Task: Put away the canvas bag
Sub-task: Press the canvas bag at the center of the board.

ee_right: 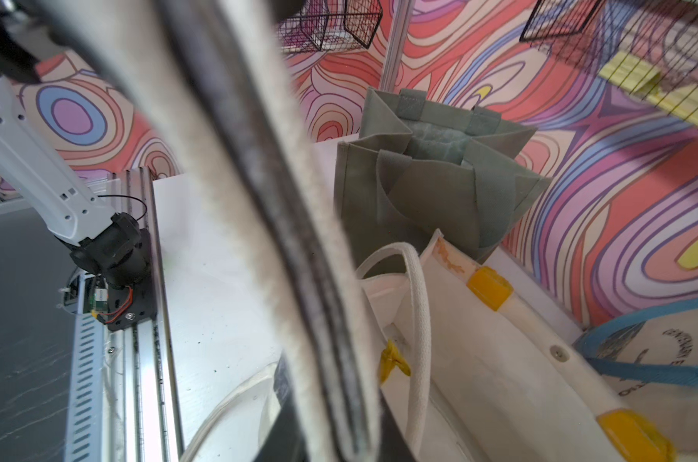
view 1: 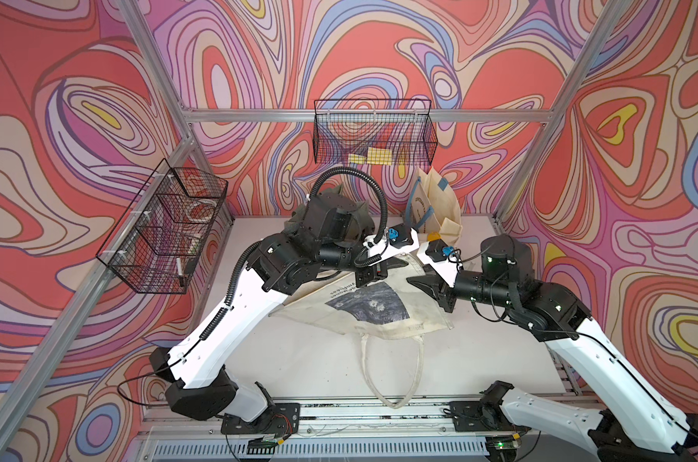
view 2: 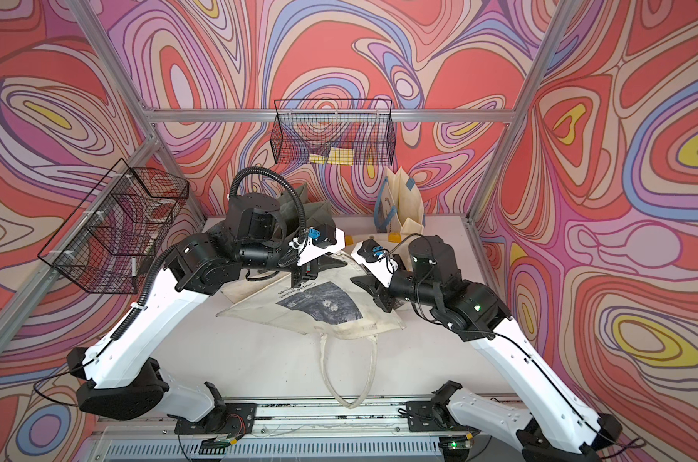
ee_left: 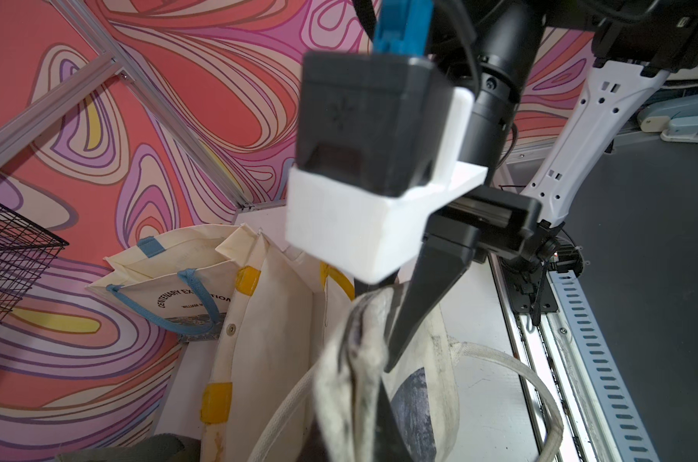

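Note:
The canvas bag [view 1: 363,316] [view 2: 319,312] is cream with a dark blue print. It is held up over the white table [view 1: 299,368], its two rope handles trailing toward the front rail. At its far edge the cloth is gathered into a raised fold. My left gripper [view 1: 365,280] [view 2: 302,280] points mostly sideways and is shut on that fold; the left wrist view shows the fabric [ee_left: 351,360] pinched in the left gripper [ee_left: 355,400]. My right gripper [view 1: 419,284] [view 2: 363,284] [ee_right: 331,420] reaches in from the right, its fingers against both sides of the same fold [ee_right: 259,200].
A green bag [view 2: 299,208] [ee_right: 439,188] and a cream bag with blue handles [view 1: 431,200] [ee_left: 171,288] stand at the back. A cream bag with yellow tabs [ee_left: 275,320] [ee_right: 479,360] lies beside them. Wire baskets hang on the back wall [view 1: 373,136] and left wall [view 1: 167,228].

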Robot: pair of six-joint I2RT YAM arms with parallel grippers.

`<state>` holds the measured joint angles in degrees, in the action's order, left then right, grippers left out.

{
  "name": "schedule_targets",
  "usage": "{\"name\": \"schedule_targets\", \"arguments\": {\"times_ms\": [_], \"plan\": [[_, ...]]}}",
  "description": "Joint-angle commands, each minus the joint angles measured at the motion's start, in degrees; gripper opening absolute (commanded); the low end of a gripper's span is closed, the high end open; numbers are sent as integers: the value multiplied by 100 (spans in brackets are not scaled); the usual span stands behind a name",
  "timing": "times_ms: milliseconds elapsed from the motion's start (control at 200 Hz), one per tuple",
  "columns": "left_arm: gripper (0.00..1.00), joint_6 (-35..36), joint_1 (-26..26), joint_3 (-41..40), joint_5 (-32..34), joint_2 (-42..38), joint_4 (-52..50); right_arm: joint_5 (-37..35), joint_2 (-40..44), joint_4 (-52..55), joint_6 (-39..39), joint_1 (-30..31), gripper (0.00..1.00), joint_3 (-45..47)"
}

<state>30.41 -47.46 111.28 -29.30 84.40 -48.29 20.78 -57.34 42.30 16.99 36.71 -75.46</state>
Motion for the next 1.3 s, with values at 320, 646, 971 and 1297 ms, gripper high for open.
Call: {"name": "schedule_targets", "arguments": {"times_ms": [320, 646, 971, 1297], "plan": [[0, -68, 799, 95, -750, -860, 846, 0, 796, -1048, -797, -311, 38, 1848], [0, 111, 861, 66, -417, -1109, 544, -31, 7, -1025, -87, -472, 0, 1801], [0, 81, 860, -1021, 1950, -2386, 354, 1704, -1934, -1819, -690, -450, 0, 498], [0, 465, 861, -1493, 3765, -2989, 72, 1452, -3692, -2872, -945, 548, 0, -381]]}}
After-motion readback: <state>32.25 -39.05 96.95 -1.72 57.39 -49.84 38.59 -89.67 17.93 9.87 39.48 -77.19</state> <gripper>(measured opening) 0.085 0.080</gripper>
